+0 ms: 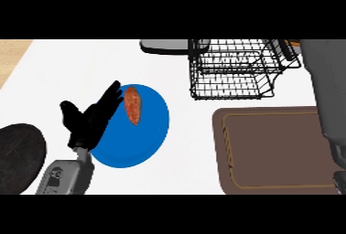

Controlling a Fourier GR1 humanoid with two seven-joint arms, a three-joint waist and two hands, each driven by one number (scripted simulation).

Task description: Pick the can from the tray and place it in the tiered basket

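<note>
Left hand (86, 119) fingers spread over blue plate (150, 132), brown tray (270, 155) and wire basket (233, 68) well right

We are looking down at a kitchen counter. Its smooth white top (81, 68) meets a strip of pale wood (12, 55) at the far left corner. On it we see a round blue plate (145, 137) carrying an orange-brown sweet potato (132, 106), a black wire tiered basket (233, 68), a flat brown rectangular tray (270, 151) with a raised rim, and a dark round pan-like disc (17, 157) at the left edge.
</note>
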